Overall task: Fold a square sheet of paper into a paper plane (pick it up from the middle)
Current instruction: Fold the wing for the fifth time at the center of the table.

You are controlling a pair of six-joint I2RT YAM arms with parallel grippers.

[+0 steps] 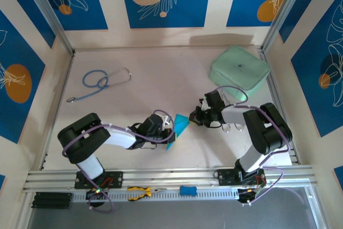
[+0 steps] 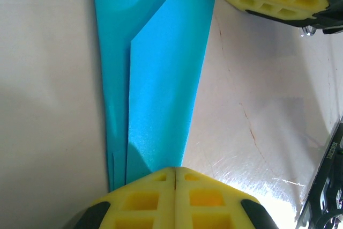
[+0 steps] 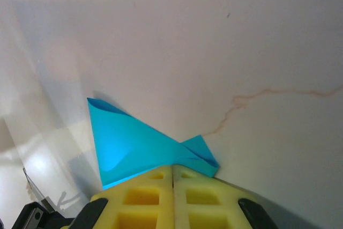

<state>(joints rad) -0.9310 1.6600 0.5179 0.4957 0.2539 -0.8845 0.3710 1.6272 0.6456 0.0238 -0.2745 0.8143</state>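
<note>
At mid-table, folded paper [image 1: 181, 124] clamped by left gripper [image 2: 175, 171] only, overhead view adds stethoscope [image 1: 102, 81], case [image 1: 239, 71]

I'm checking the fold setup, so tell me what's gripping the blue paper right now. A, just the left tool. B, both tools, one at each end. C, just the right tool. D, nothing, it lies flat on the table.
A: just the left tool is closed on an end of the folded blue paper; the right tool is shut at its edge without gripping it.
</note>
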